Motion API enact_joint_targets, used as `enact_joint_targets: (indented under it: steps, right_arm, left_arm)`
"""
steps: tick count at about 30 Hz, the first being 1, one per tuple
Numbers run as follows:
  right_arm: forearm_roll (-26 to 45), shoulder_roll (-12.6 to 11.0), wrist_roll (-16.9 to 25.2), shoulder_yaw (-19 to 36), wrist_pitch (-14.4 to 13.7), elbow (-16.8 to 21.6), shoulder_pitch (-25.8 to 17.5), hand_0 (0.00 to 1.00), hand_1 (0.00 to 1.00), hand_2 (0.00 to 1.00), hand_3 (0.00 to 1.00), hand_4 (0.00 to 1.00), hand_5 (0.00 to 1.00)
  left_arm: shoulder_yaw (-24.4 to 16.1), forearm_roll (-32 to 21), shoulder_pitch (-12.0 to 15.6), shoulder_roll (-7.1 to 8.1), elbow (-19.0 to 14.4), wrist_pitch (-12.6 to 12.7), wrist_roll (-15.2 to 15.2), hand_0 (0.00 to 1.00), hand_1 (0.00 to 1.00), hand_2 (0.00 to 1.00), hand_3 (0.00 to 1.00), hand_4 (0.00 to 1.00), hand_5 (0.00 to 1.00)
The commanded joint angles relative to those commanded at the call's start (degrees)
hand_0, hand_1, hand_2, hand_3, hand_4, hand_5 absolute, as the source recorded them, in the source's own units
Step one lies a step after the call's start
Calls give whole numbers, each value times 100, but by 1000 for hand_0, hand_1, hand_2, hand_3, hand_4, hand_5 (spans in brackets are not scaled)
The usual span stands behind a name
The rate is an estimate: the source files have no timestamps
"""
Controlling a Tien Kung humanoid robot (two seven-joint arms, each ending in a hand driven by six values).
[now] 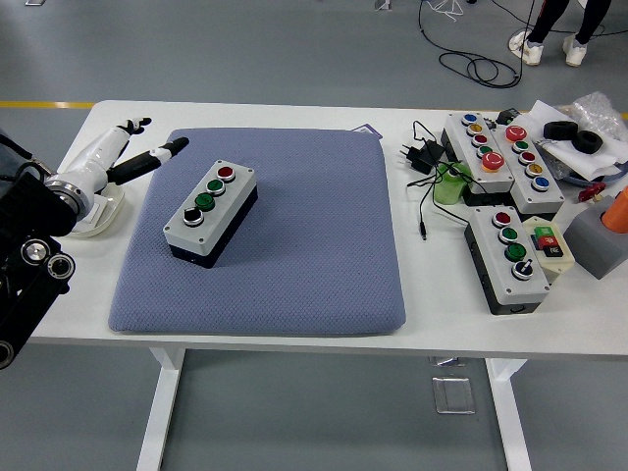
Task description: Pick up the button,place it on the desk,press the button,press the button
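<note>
I see the button box (210, 213) lying on the left half of a blue-grey padded mat (285, 265), set at a slant with its long side running from lower left to upper right. It is a grey box on a black base, and its top carries a row of four controls: a red button at the far end, two green ones in the middle, and a black knob nearest me. Nothing touches it.

My left hand (132, 152) rests to the upper left of the box, over the mat's far left corner and the bare worktop (294, 118), near the box but clearly apart from it. Its white palm and black fingers are stretched out and relaxed, holding nothing. The black left arm enters from the picture's left edge. My right hand is not visible.

Well apart, on the worktop's right side, I see a second four-control box (510, 257), and beyond it two separate boxes side by side, each with a row of coloured buttons. A black power adapter (420, 155) with its cable lies just left of those two boxes. At the far right edge sit a roll of black tape (574, 134) and an orange object (616, 210).
</note>
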Motion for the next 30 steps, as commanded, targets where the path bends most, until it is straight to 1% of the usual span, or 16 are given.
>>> enact_joint_targets:
  steps: [3,4,5,6,8,10,12,17,20,21,22,24,26,27,29,30]
  right_arm:
    - [-12,-1,1,2,3,0,3,644,468,613,565,308,237]
    - [-17,-1,0,6,4,0,3,644,468,613,565,308,237]
    - [-2,1,0,-1,0,0,4,644,468,613,565,308,237]
    - [2,2,0,-3,-1,0,4,644,468,613,565,308,237]
    - [16,0,3,-12,-6,0,10,644,468,613,565,308,237]
    - [17,-2,3,-17,-7,0,17,644,468,613,565,308,237]
    - [13,-6,2,-25,-6,0,22,643,468,613,565,308,237]
    - [-20,-12,-2,-18,2,0,17,643,468,613,565,308,237]
    - [-39,-13,-4,-11,5,0,12,644,468,612,566,308,237]
    - [-46,-14,-4,-10,5,0,7,644,468,612,566,308,237]
    - [-48,-15,-4,-9,5,0,5,644,468,612,566,308,237]
    - [-57,-16,-4,-6,4,0,7,645,468,612,565,308,237]
    - [-63,-16,-4,-2,4,0,8,645,468,612,565,308,237]
    - [-60,-19,-1,-8,4,0,8,645,468,612,565,308,237]
    - [-51,-21,1,-17,2,0,13,645,468,612,565,308,237]
    - [-54,-21,0,-13,2,0,16,642,466,613,566,308,234]
  left_arm:
    - [156,410,-26,-86,17,-116,105,998,998,998,998,998,998]
    - [196,670,-32,-108,21,-142,129,998,998,998,998,998,998]
    - [283,931,-38,-184,35,-189,191,998,998,998,998,998,998]
    - [305,1155,-39,-203,39,-202,207,998,998,998,998,998,998]
    - [366,1631,-36,-329,91,-242,278,998,998,998,998,998,998]
    - [382,1855,-28,-411,129,-253,320,998,998,998,998,998,998]
    - [381,1938,-14,-537,204,-300,363,998,998,998,998,998,998]
    - [430,1964,-2,-785,395,-353,417,998,998,998,998,998,998]
    - [428,1964,10,-907,483,-347,437,998,998,998,998,998,998]
    - [422,1964,17,-988,544,-341,449,998,998,998,998,998,998]
    - [420,1964,19,-1010,561,-339,453,998,998,998,998,998,998]
    - [431,1964,2,-1119,676,-331,465,998,998,998,998,998,998]
    - [435,1964,-8,-1163,729,-330,469,998,998,998,998,998,998]
    - [425,1964,-18,-1213,801,-319,482,998,998,998,998,998,998]
    - [425,1964,-41,-1277,929,-229,507,998,998,998,998,998,998]
    - [437,1964,-52,-1295,978,-173,514,944,998,998,998,998,994]
